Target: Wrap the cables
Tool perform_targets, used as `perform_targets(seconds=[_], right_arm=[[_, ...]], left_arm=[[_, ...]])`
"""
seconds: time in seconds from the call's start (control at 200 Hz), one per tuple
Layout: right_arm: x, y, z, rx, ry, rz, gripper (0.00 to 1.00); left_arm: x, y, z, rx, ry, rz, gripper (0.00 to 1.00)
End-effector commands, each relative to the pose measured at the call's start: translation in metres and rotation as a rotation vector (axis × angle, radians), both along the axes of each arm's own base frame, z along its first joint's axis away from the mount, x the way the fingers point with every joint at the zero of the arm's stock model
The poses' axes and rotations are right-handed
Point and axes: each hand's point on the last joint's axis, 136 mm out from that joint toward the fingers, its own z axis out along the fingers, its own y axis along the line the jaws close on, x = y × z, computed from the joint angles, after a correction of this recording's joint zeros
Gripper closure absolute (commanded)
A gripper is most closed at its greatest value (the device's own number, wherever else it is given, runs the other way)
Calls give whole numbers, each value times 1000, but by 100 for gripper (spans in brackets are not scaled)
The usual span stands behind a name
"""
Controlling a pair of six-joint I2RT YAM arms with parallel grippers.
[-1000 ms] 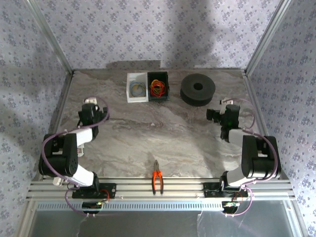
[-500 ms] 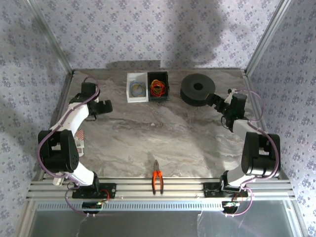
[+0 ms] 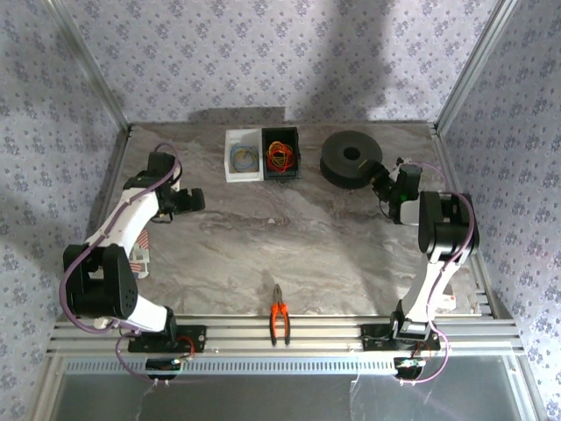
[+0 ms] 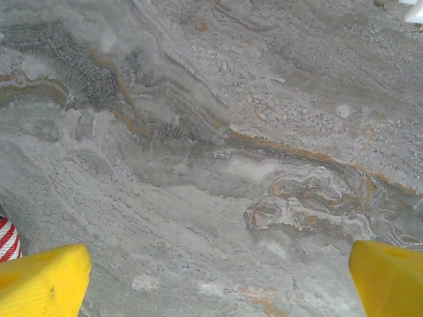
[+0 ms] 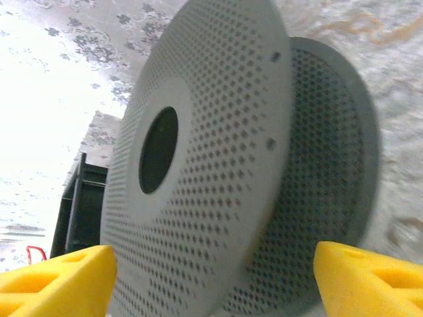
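— Right gripper [image 3: 383, 182] is sitting right at the rim of the black spool [image 3: 351, 158] on my overhead feed. On its wrist cam the two yellow fingers [image 5: 56, 281] are spread wide, one on each side, with the perforated spool [image 5: 218, 165] between them. I honestly can't tell if either pad is touching the flange.

— ok, and where's the red wire?

— Red wire [image 3: 277, 155] is bunched up inside the black box [image 3: 280, 132]. From the right gripper that's past the spool, on its far side. The wrist cam catches a corner of that box [image 5: 79, 198] behind the spool's left edge.

— and the left side?

— Left gripper [image 3: 190, 200] has its fingers [image 4: 39, 281] fully apart over bare marble worktop [image 4: 218, 132]. The wire's box is beyond it, toward the back wall and off to its right. A white box [image 3: 232, 175] touches the black one on the side nearer this gripper. Orange-handled pliers [image 3: 280, 320] lie well apart from both grippers, back by the rail between the arm bases.
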Motion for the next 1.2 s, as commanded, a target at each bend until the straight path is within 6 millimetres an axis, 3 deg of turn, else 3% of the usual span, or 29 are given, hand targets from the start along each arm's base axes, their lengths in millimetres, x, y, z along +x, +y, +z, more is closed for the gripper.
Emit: perform_targets(seconds=[0.0,0.335,0.47,0.595,0.78,0.969,1.194], right_arm=[[22,4,18,33,-80,-15,23],[42,2,-1,71,-38,-58,47],[40,2,-2,63,-30,-63,67],[31,-2,2,45,-24,-70,76],[1,-4,25,-24,-27,-35,100],[-43,4,57,-72,-44,31,100],[-108,40,101,-151,-96,187,100]], left_arm=[[-11,-2,3,7,15,0,0],[-17,1,5,26,8,5,0],[-19,1,6,29,8,5,0],[-18,1,6,30,7,1,0],[-18,0,5,35,2,-5,0],[-17,-2,3,28,-2,-14,0],[-18,-6,7,24,-15,-26,0]])
